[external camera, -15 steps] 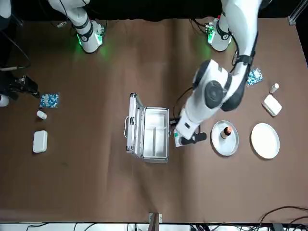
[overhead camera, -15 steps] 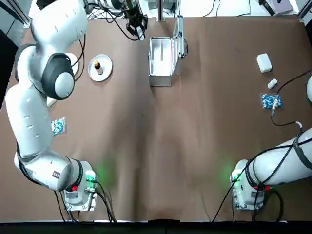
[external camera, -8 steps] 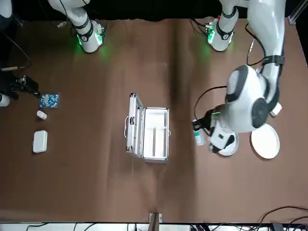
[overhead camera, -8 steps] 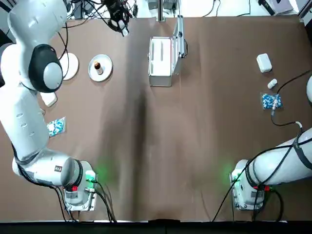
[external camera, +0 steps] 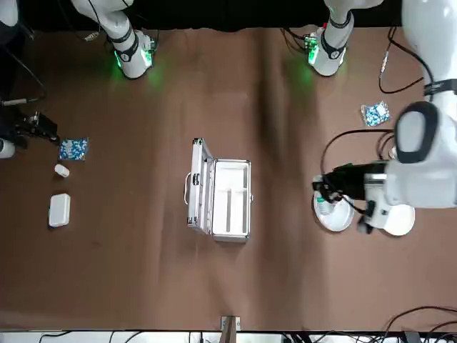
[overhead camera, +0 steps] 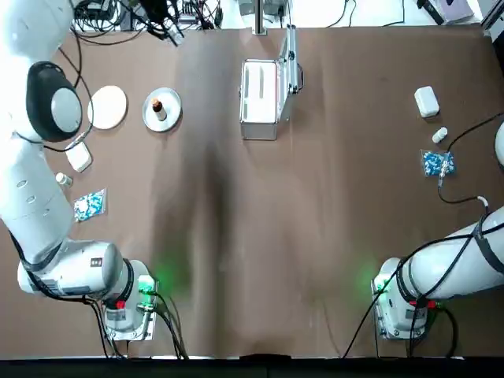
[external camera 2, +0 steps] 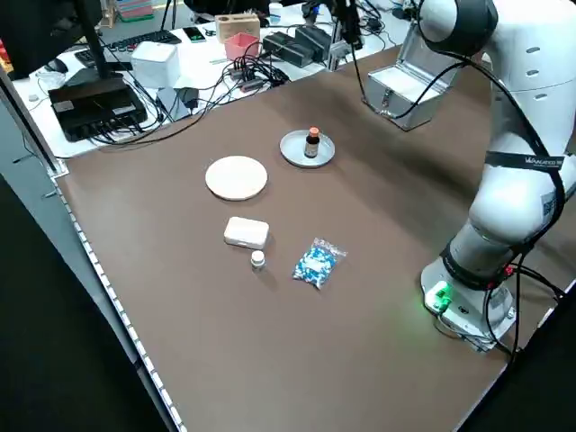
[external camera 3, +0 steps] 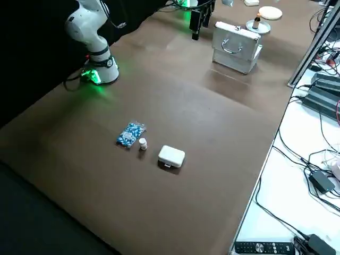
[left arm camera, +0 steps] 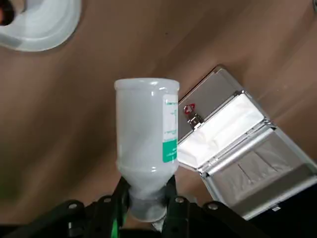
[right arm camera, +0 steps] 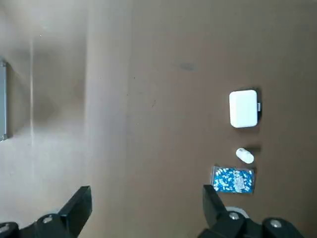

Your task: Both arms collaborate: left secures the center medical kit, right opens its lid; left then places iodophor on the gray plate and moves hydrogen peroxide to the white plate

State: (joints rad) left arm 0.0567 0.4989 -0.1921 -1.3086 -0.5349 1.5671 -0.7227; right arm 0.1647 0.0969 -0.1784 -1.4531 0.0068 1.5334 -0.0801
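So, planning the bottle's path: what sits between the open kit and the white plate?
In the top view, only the gray plate with the iodophor lies between medical kit and white plate.

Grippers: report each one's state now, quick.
Left gripper: shut on the hydrogen peroxide bottle.
Right gripper: open, holding nothing.

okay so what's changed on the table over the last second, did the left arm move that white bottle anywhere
Yes. The left gripper, clamped on the hydrogen peroxide bottle, carried it from beside the open medical kit across toward the robot's left; it now hangs over the gray plate, short of the white plate. Nothing was released. The kit, the iodophor and the right gripper stayed put.
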